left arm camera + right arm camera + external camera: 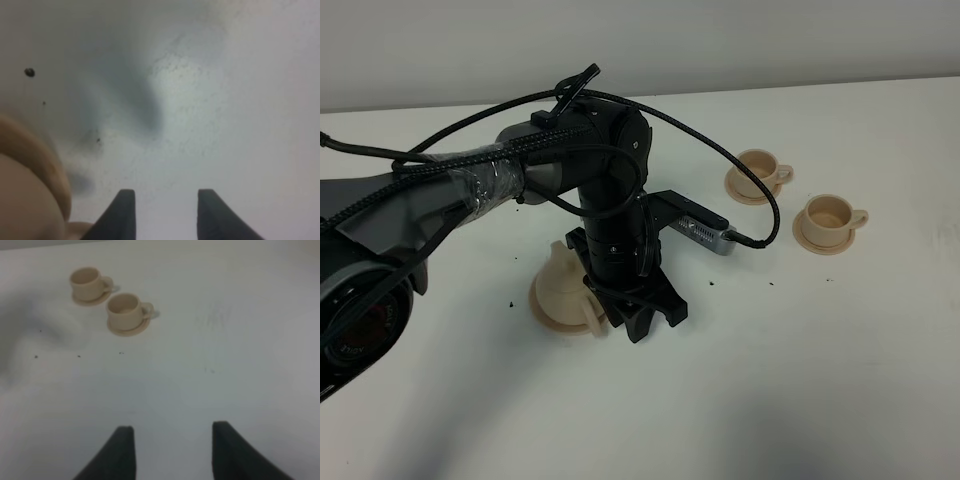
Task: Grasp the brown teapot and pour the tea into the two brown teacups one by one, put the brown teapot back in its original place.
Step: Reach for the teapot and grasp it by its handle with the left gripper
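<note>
Exterior high: left jaws partly open and empty just beside brown teapot (563,292) on counter (800,380); right wrist view: right jaws open, empty, two brown teacups (87,282) (124,310) farther off

Teapot (560,285) at left, two teacups (757,172) right and farther back

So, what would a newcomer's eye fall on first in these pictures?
The black left arm catches the eye first: it reaches over the middle of the white table, its gripper open close beside the brown teapot. Next, the two brown teacups stand on small saucers at the right of the high view.
</note>
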Available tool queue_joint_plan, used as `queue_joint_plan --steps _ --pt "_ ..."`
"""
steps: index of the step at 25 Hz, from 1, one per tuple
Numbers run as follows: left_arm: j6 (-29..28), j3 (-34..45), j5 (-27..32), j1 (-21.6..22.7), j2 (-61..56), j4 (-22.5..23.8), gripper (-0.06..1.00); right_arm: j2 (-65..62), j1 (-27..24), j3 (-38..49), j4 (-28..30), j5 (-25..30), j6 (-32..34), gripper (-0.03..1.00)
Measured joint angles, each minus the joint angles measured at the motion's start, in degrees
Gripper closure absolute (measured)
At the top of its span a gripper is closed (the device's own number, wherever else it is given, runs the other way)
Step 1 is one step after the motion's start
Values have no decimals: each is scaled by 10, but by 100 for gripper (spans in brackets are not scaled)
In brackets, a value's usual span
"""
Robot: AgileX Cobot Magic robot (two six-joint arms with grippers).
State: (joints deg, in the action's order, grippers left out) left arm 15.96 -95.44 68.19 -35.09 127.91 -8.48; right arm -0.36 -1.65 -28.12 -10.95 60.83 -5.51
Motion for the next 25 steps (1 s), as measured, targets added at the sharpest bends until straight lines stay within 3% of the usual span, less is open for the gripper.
queue_joint_plan --steps 19,25 --pt "-19 4 0 1 -3 -5 60 0 0 0 0 0 0 58" --pt "-23 34 0 5 -26 15 60 0 0 0 0 0 0 58"
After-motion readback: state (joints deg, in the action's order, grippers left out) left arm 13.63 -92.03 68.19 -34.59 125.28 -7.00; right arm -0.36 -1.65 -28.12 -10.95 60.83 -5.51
